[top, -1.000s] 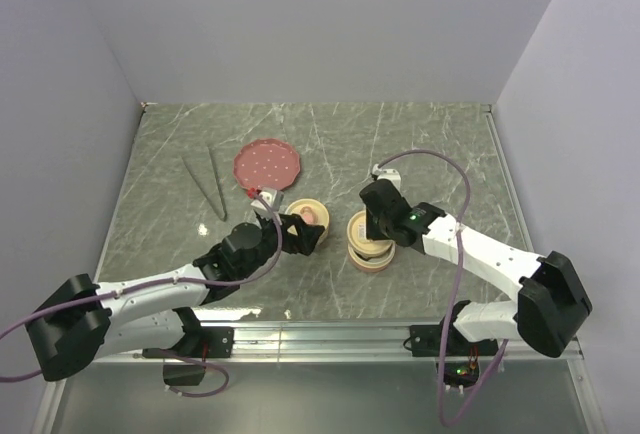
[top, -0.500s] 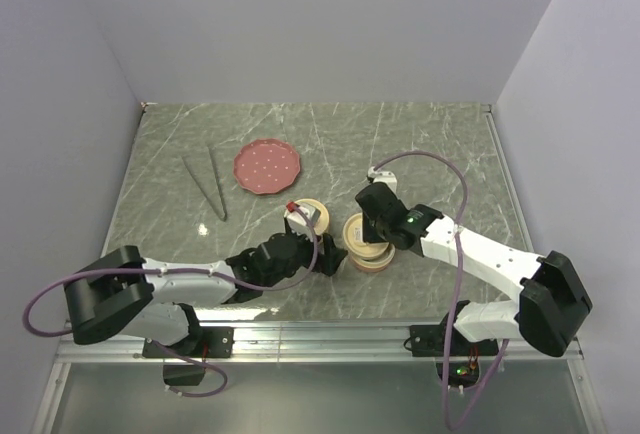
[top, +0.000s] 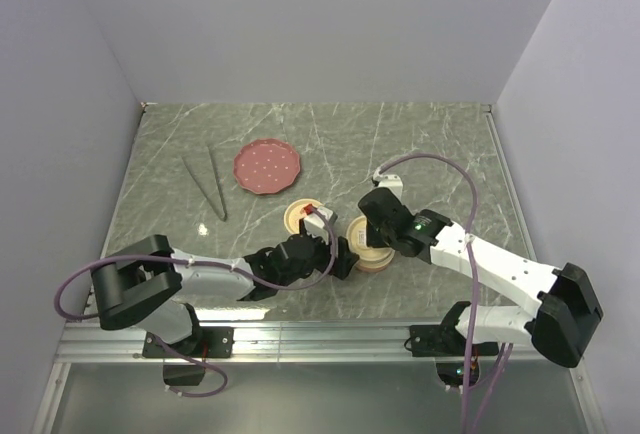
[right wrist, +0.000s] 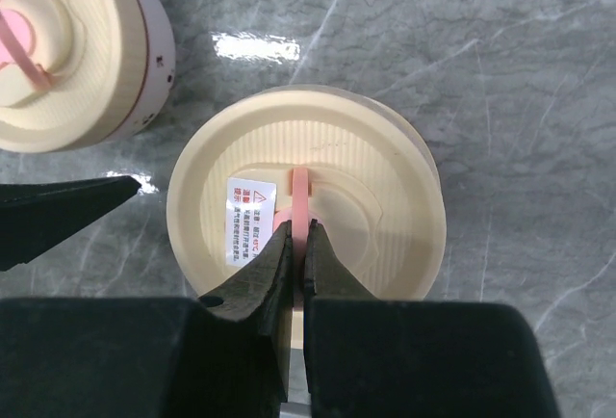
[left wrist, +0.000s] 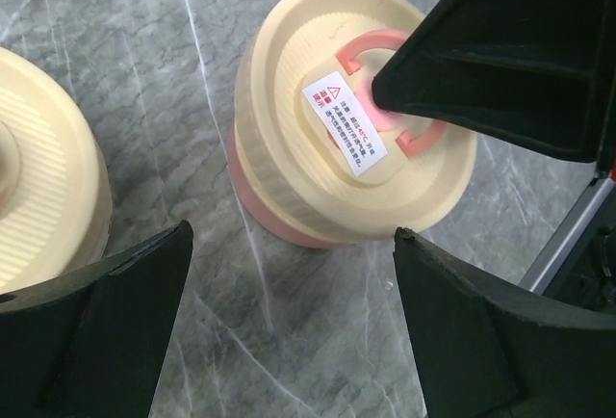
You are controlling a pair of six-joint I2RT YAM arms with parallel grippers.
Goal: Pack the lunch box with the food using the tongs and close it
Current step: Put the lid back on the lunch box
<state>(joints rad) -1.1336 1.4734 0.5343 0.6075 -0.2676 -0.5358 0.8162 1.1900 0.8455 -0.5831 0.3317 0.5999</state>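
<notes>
Lunch box [top: 372, 257]: cream round tub on a pink base, lid on, standing on the desk [top: 430, 154].

- Right pincer [right wrist: 298, 240]: jaws pressed together on the thin pink tab [right wrist: 300, 187] at the lid's centre.
- Left pincer [left wrist: 289, 245]: spread wide just left of the lunch box, low, touching nothing, with one finger to each side of the box's near face.
- Second tub [top: 295, 216]: just up-left of the lunch box.
- Tongs [top: 205, 182]: lie flat well to the far left of it, past the plate [top: 268, 166], untouched.
- Food: none seen in any view.

Risks, my judgement:
- The tab is narrow and flexible, so a pull may slip it out of my jaws.
- Nothing braces the base, so a pull may lift or tip the whole box.
- My pincers are close together, so a careless closing move could knock them into each other or shove the second tub.
</notes>
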